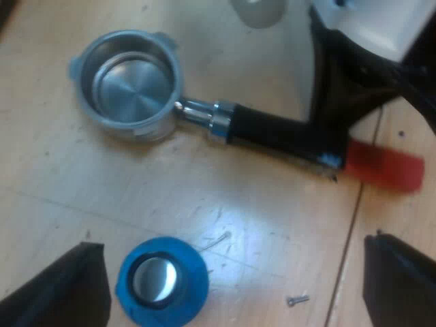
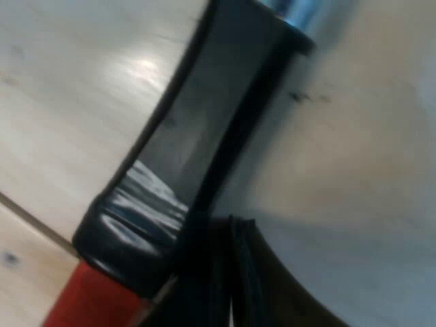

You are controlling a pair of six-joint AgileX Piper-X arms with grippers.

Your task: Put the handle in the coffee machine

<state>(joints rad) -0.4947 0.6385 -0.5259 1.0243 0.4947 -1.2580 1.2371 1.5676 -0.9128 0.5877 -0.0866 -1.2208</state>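
The metal holder [image 1: 129, 82] lies flat on the wooden table [image 1: 61, 184]. Its round basket [image 1: 133, 88] is open upward and empty, with a bright bare floor. From the basket a chrome collar [image 1: 204, 119] leads into the dark handle [image 1: 272, 129], which runs across the boards to its red end [image 1: 385, 167]. The red end rests over a seam between two planks. The right gripper [image 1: 332, 146] is down on the handle just where the black meets the red, and it touches the handle there. In its own wrist view the handle passes close by at a slant, with the collar at one end, the red at the other and a glossy band at the join. Whether this gripper has closed on the handle I cannot tell. The left gripper [image 1: 233, 244] hangs above the table with its fingers [image 1: 61, 289] spread wide, holding nothing. A blue tamper [image 1: 162, 281] stands on the table between them, nearer one finger, with a round silver middle facing up. It is near the holder's basket but apart from it. A small screw [image 1: 297, 300] lies on the table between the tamper and the other finger. A pale rounded thing [image 1: 259, 10], too cut off to name, sits beyond the holder.
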